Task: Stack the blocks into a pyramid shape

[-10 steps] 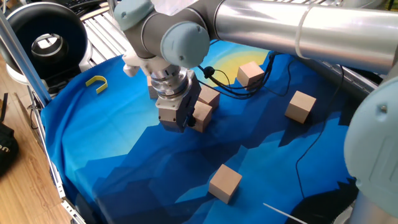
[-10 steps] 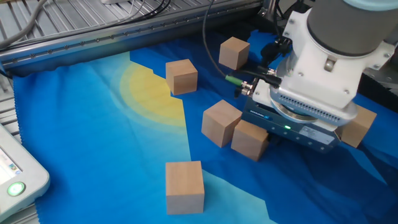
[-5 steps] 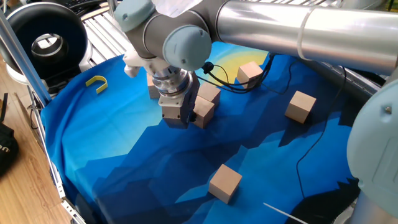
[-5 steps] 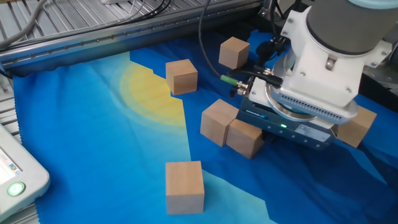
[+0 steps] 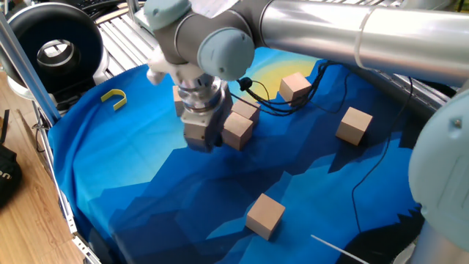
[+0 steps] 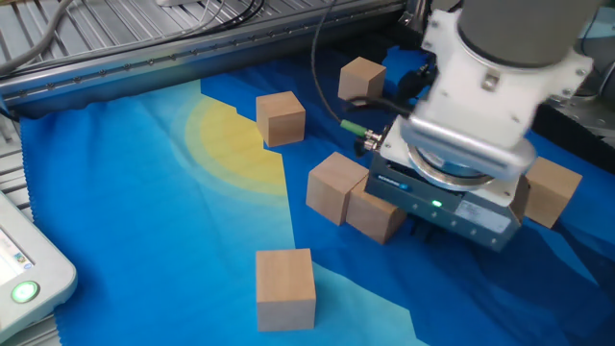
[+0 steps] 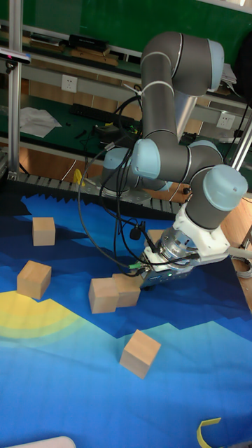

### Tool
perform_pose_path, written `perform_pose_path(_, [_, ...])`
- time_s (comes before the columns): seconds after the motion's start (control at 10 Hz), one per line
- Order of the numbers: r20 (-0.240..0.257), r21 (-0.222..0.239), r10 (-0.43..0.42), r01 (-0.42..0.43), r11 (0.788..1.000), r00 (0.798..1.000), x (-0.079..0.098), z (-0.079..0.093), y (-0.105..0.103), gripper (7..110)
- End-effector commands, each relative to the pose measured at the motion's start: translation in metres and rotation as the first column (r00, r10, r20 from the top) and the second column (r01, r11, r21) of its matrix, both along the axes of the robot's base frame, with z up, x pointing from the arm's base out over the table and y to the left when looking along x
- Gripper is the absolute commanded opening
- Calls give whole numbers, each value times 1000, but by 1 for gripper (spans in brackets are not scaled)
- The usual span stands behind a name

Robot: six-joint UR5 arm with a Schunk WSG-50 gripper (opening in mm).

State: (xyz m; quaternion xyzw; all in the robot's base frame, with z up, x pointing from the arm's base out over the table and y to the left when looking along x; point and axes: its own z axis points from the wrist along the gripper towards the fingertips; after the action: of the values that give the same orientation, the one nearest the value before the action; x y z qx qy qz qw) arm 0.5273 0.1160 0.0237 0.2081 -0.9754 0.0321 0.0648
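Observation:
Several tan wooden blocks lie on the blue cloth. My gripper (image 5: 222, 136) (image 6: 392, 219) (image 7: 138, 283) is low at the middle, tilted, and shut, against one block (image 5: 239, 130) (image 6: 369, 215) (image 7: 127, 291); its body hides the fingers. That block touches a second block (image 5: 247, 110) (image 6: 335, 186) (image 7: 103, 295). Loose blocks sit at the back (image 5: 295, 86) (image 6: 281, 118), to the right (image 5: 355, 125) (image 6: 362, 80) and near the front (image 5: 265, 215) (image 6: 285, 286). Another block (image 5: 179, 105) (image 6: 551, 190) is partly hidden behind the wrist.
A small yellow hook-shaped piece (image 5: 113, 97) (image 7: 207, 428) lies at the cloth's left edge. A black round device (image 5: 55, 44) stands off the cloth's corner. A black cable (image 5: 278, 110) trails from the wrist over the cloth. A white device (image 6: 19, 274) sits beside the cloth.
The gripper has shifted slightly toward the second block, pushing one block along. The gap between the two blocks has closed. The other blocks have not moved.

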Motion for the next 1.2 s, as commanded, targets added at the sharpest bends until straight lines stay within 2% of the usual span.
perform_pose_path(0.0, [90,172,-137,120,978,986,56,25,21,7])
perform_pose_path(0.1, [105,166,-136,118,979,985,75,40,8,7])
perform_pose_path(0.2, [127,99,-113,101,990,985,93,55,-17,7])
perform_pose_path(0.3, [140,62,-91,83,995,986,106,62,-36,7])
perform_pose_path(0.4, [161,77,-94,83,994,982,121,56,-45,7])
perform_pose_path(0.5, [178,74,-75,63,995,981,135,49,-60,7])
perform_pose_path(0.6, [174,61,-53,43,997,983,143,45,-77,7])
perform_pose_path(0.7, [157,19,-36,33,999,987,144,43,-97,7])
perform_pose_path(0.9, [91,-38,-21,24,999,996,127,43,-123,7])
perform_pose_path(1.0, [90,-44,-17,21,999,996,122,38,-134,7])
perform_pose_path(1.1, [84,-13,-13,14,1000,996,116,28,-136,7])
